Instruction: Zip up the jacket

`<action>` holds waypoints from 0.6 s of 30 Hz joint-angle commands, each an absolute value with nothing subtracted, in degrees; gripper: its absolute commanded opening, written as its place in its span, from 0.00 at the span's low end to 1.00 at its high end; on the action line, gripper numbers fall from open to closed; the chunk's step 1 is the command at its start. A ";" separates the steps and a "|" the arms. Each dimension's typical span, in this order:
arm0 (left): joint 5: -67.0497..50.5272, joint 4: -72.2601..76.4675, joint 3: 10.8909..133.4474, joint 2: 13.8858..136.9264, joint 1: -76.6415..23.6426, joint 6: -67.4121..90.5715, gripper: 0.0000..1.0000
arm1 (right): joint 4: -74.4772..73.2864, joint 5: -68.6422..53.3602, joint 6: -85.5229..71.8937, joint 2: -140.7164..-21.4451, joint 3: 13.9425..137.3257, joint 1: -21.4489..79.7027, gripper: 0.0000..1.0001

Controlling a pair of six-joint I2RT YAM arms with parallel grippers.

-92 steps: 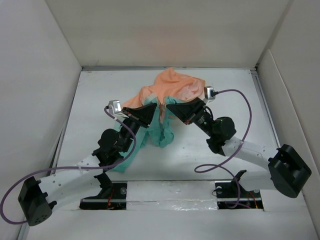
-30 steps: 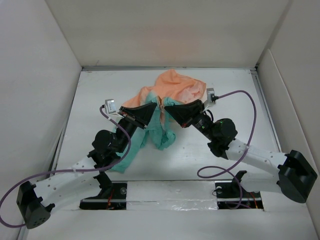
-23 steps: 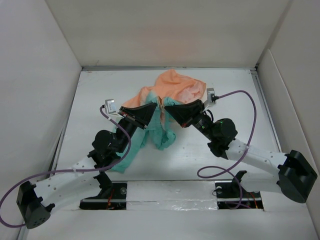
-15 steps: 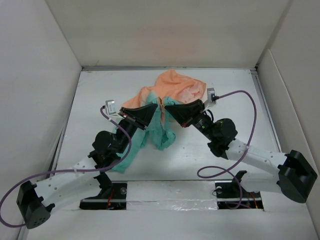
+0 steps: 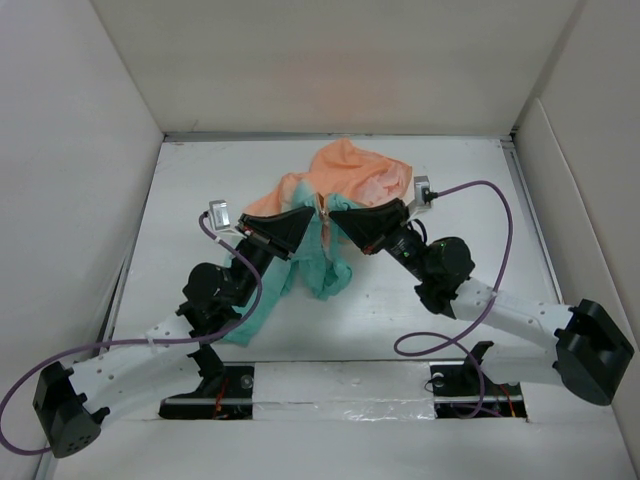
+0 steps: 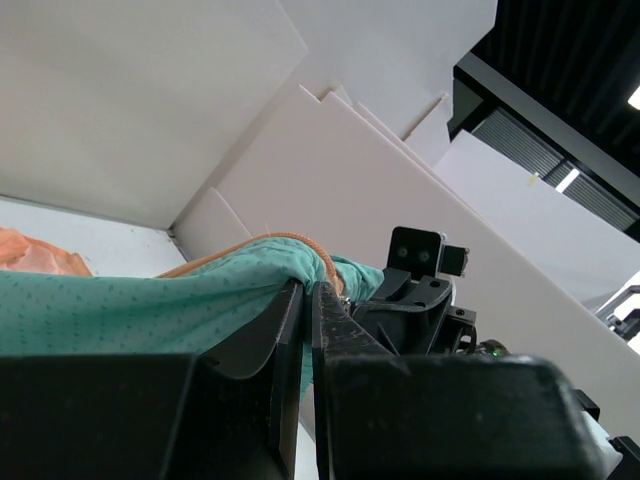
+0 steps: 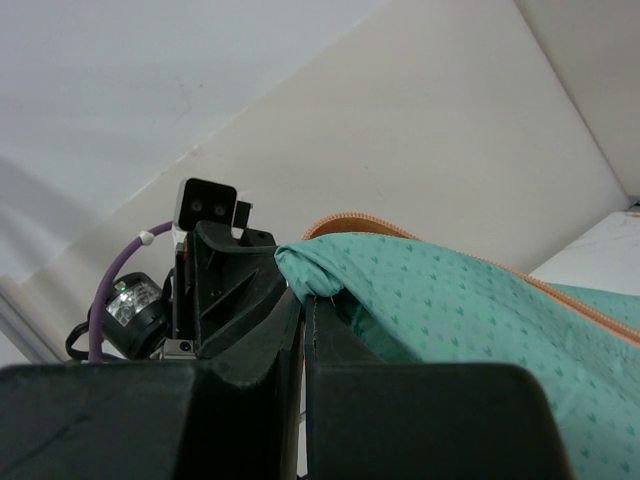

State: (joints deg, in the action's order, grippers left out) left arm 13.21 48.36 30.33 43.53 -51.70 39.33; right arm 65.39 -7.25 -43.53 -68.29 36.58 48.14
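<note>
L hand [image 5: 308, 210] and R hand [image 5: 335, 211] both pinched tight on jacket [image 5: 350, 175] front edges, tips nearly meeting. Jacket's heaped mid worktop [image 5: 200, 180]. Zip [image 7: 355, 216] looks undone; joining + pulling up all left, I reckon.

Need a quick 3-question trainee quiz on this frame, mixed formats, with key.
1. True or false: the left gripper and the right gripper are both shut on the jacket.
2. Where do the two grippers' tips sit? A. close together over the jacket's middle. B. far apart, one on each sleeve. C. off the jacket, at the back wall.
3. Fill in: in the left wrist view, the zipper tape edging the pinched teal cloth is ___.

Key: 1 true; 2 A; 3 orange.
</note>
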 commanded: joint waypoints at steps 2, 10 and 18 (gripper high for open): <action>10.99 53.79 29.53 43.33 -51.94 39.99 0.00 | 71.63 -6.15 -43.50 -68.64 37.35 48.78 0.00; 10.37 54.49 29.44 44.03 -51.94 40.25 0.00 | 71.72 -5.89 -43.59 -68.03 37.18 48.78 0.00; 9.93 54.49 29.27 44.30 -51.94 40.60 0.00 | 71.19 -4.40 -42.98 -67.76 37.18 48.78 0.00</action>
State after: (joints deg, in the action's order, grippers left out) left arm 12.01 50.22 29.58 44.51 -51.70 40.01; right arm 66.48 -6.46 -43.75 -68.71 36.58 48.14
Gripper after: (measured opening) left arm 0.024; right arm 0.030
